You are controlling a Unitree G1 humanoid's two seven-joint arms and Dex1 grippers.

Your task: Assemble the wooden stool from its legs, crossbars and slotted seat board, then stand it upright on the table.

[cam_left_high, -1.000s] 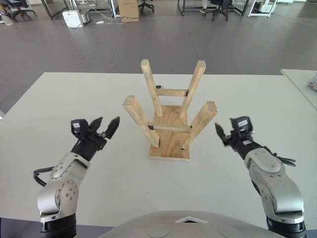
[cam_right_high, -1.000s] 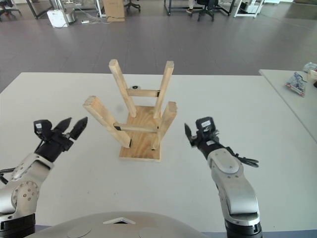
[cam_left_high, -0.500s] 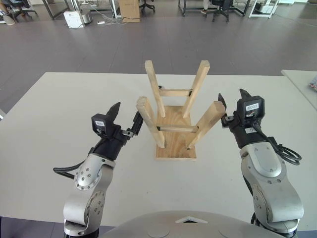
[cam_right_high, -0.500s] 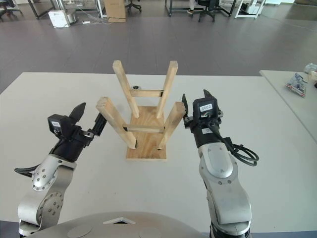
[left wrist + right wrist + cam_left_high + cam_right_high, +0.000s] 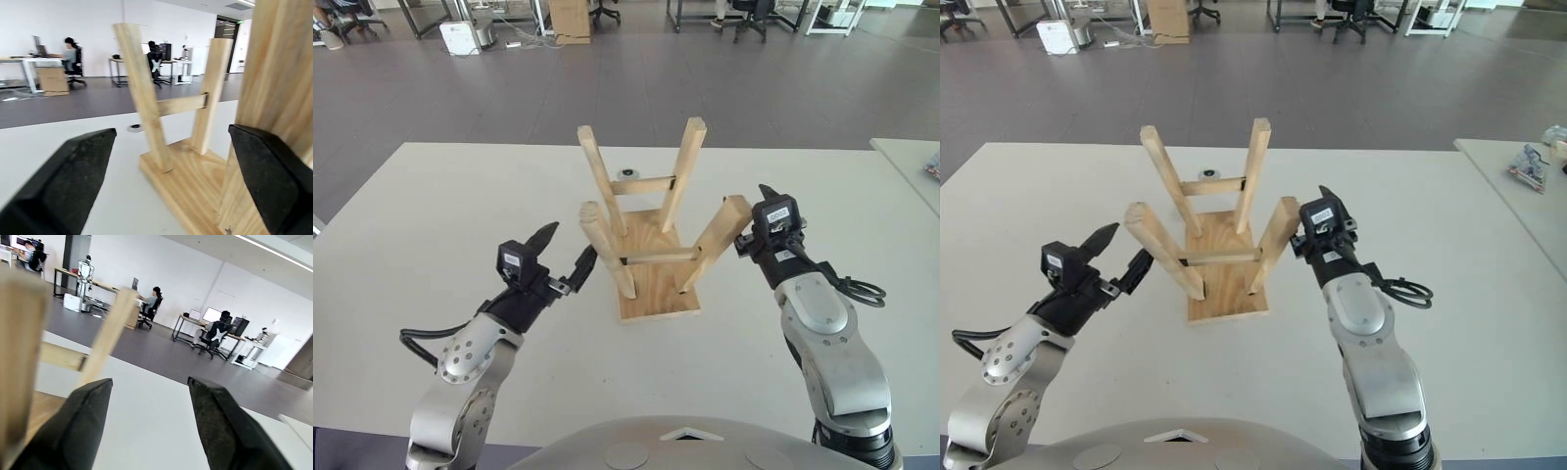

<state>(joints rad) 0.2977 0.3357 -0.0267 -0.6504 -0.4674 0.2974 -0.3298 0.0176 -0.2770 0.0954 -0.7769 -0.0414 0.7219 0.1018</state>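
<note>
Wooden stool (image 5: pixel 651 245). Assembled, upside down on the table (image 5: pixel 431 215), between the two pairs of fingers. Seat board (image 5: pixel 658 292) flat on the tabletop, lower than all four fingertips. Four legs splayed upward from it. Far crossbar (image 5: pixel 646 184) joins the rear pair of legs; near crossbar (image 5: pixel 656 257) joins the front pair.

Left gripper (image 5: pixel 573 241). Held well above the table, pointing at the stool. Fingers (image 5: pixel 58 191) spread wide, clasping nothing. Near-left leg (image 5: pixel 605 247) just ahead of the fingertip closer to the stool, not inside the gap; contact cannot be told. Rear legs, far crossbar and the seat board's underside visible through the gap in the left wrist view.

Right gripper (image 5: pixel 149 396). Raised beside the stool, about level with the top end of the near-right leg (image 5: pixel 713 245). Fingers (image 5: pixel 73 431) apart, nothing held. That leg just beside one finger, on its outer side and outside the gap; touching or merely close, cannot tell. One rear leg and the far crossbar farther off, past the same finger.

Small round dark item (image 5: pixel 628 174). Lies on the table beyond the stool, behind the far crossbar, well past both pairs of fingertips. Too small to identify.
</note>
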